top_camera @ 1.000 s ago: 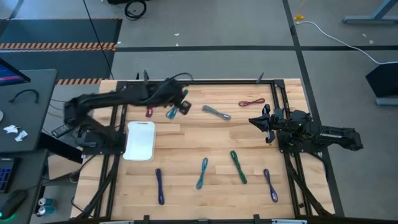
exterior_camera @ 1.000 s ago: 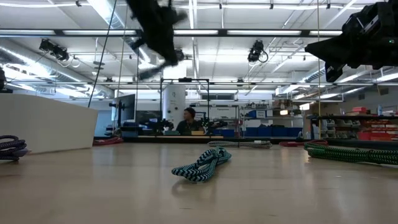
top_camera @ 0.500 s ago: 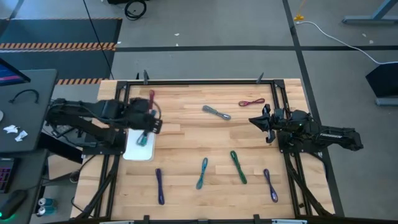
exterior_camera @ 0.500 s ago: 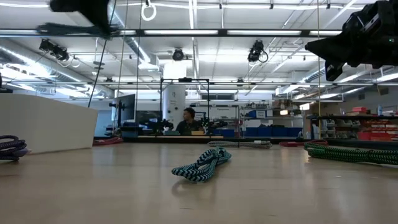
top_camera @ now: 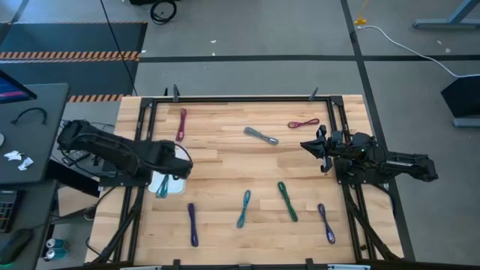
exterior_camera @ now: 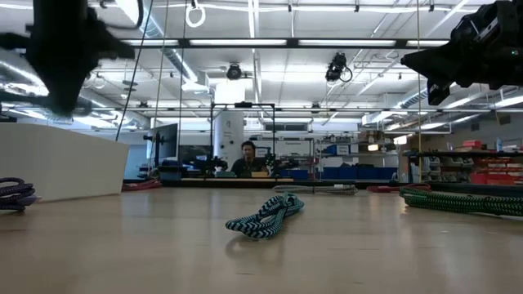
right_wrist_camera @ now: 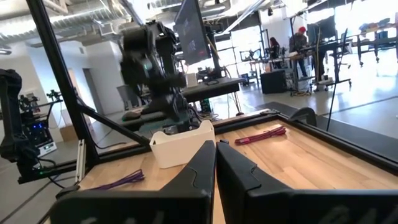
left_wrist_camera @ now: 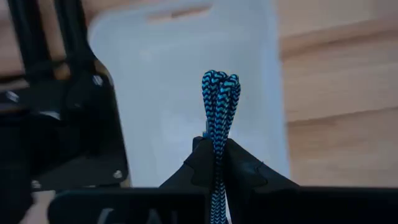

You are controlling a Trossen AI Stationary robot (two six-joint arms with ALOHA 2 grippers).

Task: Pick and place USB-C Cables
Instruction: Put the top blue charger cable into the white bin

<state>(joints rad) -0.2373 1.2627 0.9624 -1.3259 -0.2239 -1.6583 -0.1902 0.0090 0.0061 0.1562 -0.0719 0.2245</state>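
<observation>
**Teal cable carried to the tray**

The left gripper (left_wrist_camera: 214, 163) has its jaws clamped on a teal cable (left_wrist_camera: 219, 106), whose looped end sticks out past the fingertips and hangs over the white tray (left_wrist_camera: 161, 81). A second ago this gripper was at the far side of the table, beside the maroon cable (top_camera: 181, 124) and the teal one; since then it has swung back to the tray at the table's left edge, taking the teal cable with it. In my judgement the carry is done and what remains is the release into the tray.

The right gripper (top_camera: 318, 150) waits at the right side, jaws together and holding nothing, unmoved over the last second.

On the table lie the other cables: near the front a purple one (top_camera: 192, 223), a second teal one (top_camera: 244, 208), a green one (top_camera: 287, 201) and another purple (top_camera: 325, 223); farther back the maroon one, a grey one (top_camera: 261, 136) and a red one (top_camera: 303, 124).
</observation>
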